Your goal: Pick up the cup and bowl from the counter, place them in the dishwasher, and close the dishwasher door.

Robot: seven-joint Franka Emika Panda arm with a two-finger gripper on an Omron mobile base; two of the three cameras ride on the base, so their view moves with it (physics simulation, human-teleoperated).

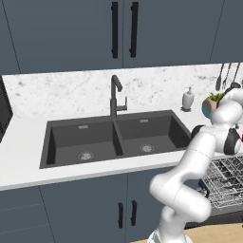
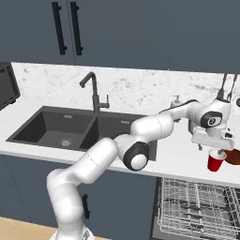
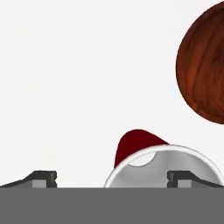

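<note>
A: Can you read any brand, label or writing on the things?

B: You won't find any that can be read: the red cup (image 2: 216, 161), the wooden bowl (image 3: 203, 65) and the soap bottle (image 1: 188, 99) all look plain.

A: Where are the cup and bowl?

B: On the white worktop (image 2: 178, 157), right of the double sink (image 1: 114, 137). In the right base view you see the cup standing upright just under the gripper (image 2: 213, 143), with the bowl's brown edge just beside it at the frame's right border. The hand view looks straight down into the cup's white inside; the bowl lies near it, apart.

A: And the jaws?

B: Wide apart. In the hand view one finger tip (image 3: 186, 177) overlaps the cup's rim and the other stands well off to the side, so they hold nothing.

A: The dishwasher?

B: Its wire rack (image 2: 197, 206) is pulled out below the worktop. The left base view adds the tap (image 1: 115, 95), a potted plant (image 1: 211, 104) and hanging utensils (image 1: 228, 73)
</note>
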